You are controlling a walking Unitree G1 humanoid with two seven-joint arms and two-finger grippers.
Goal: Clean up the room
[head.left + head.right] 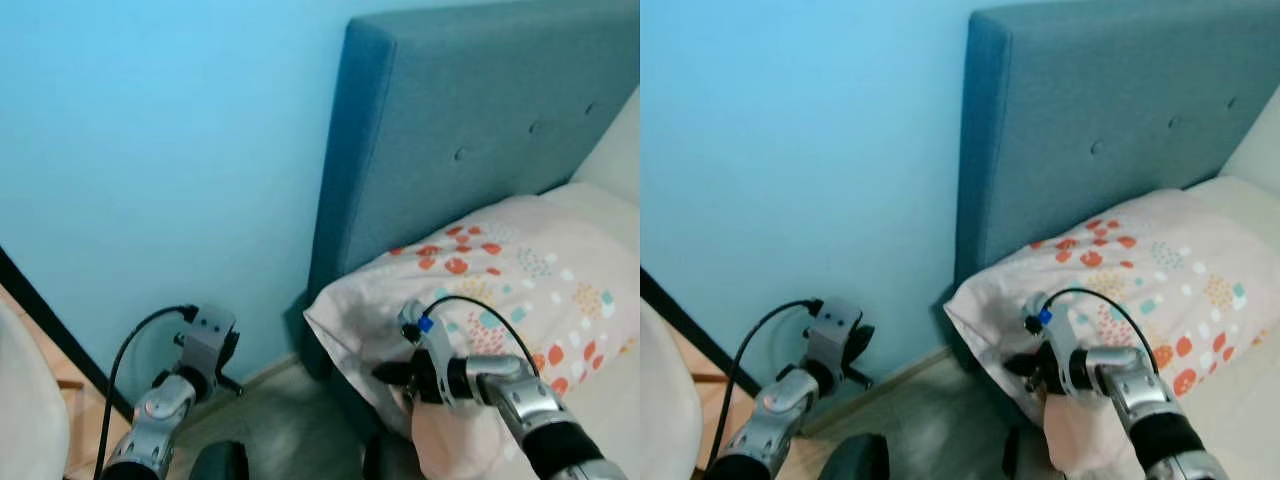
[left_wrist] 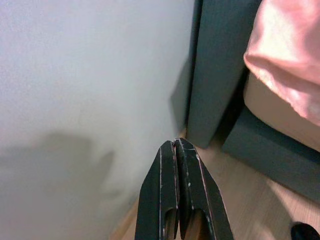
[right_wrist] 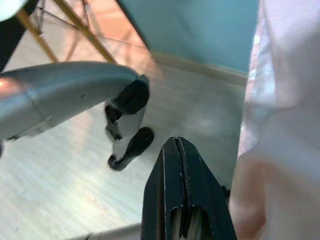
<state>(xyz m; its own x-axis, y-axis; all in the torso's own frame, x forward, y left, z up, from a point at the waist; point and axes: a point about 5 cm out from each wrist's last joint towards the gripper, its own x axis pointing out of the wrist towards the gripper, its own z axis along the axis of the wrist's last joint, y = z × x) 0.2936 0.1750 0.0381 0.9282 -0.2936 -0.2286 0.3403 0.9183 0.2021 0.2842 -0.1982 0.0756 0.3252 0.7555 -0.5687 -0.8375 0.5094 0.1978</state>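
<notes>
two grippers in view, both with fingers pressed together and nothing between them.

left gripper (image 2: 179, 147) is low on the left, at about bed height, aimed at the light blue wall (image 1: 150, 150) and the near corner of the headboard (image 1: 480, 120). its arm has a black cable (image 1: 125, 345) looping off the wrist. in the left wrist view the closed fingers (image 2: 165, 200) point at the wall base, with the headboard edge and the dark bed frame (image 2: 270, 155) just beyond.

right gripper (image 1: 385, 374) sits at the left corner of the pillow (image 1: 500, 270), tips pointing left off the bed toward the wall. it is beside the pillow corner; cannot tell if it touches. closed fingers (image 3: 200, 200) in the right wrist view are empty, with pale fabric along one side.

pillow is white with orange, teal and yellow dots, lying on the bed against the blue tufted headboard, its corner hanging over the bed's left edge. second plain cream pillow (image 1: 625, 150) is at the far right, leaning on the headboard.

black strip (image 1: 50, 330) runs along the wall at left. wooden legs (image 3: 75, 25) of some furniture stand on the floor in the right wrist view.
</notes>
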